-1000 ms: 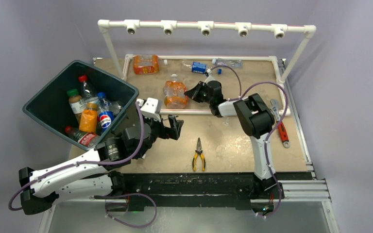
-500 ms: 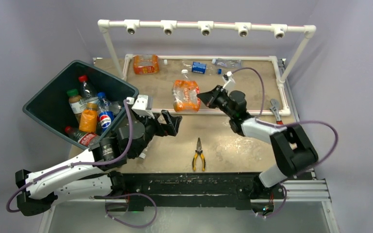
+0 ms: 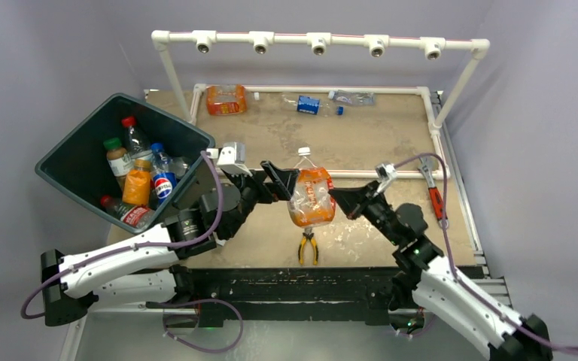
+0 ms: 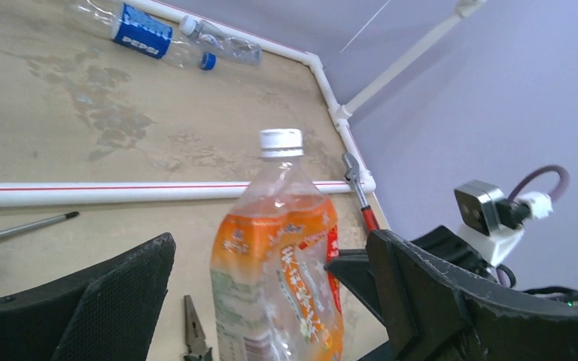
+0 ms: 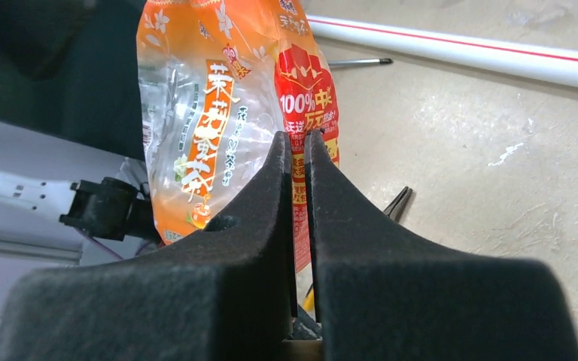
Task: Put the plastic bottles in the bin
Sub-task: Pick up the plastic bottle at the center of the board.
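Whereas a second ago the right claw was still reaching past the white pipe rail, the overhead view now shows the right claw (image 3: 337, 197) clenched on the orange-label bottle (image 3: 312, 197). The bottle is lifted off the table and has been carried to the near side of the white pipe rail (image 3: 391, 174). The left claw (image 3: 275, 182), released and spread wide, meets the bottle from the opposite side. The bin (image 3: 68, 162) lies behind the left claw, with several bottles (image 3: 139, 180) already inside. This reads as a hand-over under way, since the left arm sits nearer the bin. Further bottles (image 3: 308, 104) lie well beyond both claws, past the rail. The pliers (image 3: 308, 244) lie beneath the held bottle.

Left wrist view: the orange-label bottle (image 4: 282, 256) stands upright between the left claw's fingers (image 4: 120, 293), apparently touching neither, with room on both sides to close.

Right wrist view: the right claw (image 5: 297, 147) pinches the orange-label bottle (image 5: 218, 113) at its label edge. This thin hold may slip, and the rail (image 5: 459, 53) lies ahead of the claw.
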